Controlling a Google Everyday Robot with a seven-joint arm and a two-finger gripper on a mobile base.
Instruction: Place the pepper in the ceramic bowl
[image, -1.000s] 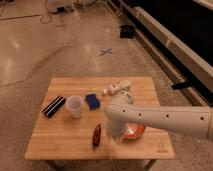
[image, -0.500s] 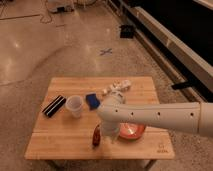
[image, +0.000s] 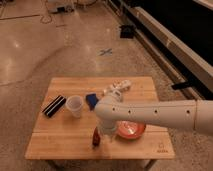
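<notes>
The pepper (image: 95, 138) is a small dark red slim thing lying on the wooden table (image: 55, 145) near its front edge, left of the bowl. The ceramic bowl (image: 132, 130) is orange-red and shallow and sits at the front right; the arm partly covers it. My gripper (image: 103, 133) hangs down from the white arm (image: 155, 114), which reaches in from the right. It is just above and right beside the pepper, between the pepper and the bowl.
A translucent white plastic cup (image: 74, 106) stands left of centre. A black flat object (image: 53, 106) lies at the left. A blue object (image: 91, 100) and a white object (image: 118, 89) lie toward the back. The floor surrounds the table.
The arm has swung left, off the bowl, and the gripper has moved closer to the pepper. The pepper, bowl and cup have not moved.
</notes>
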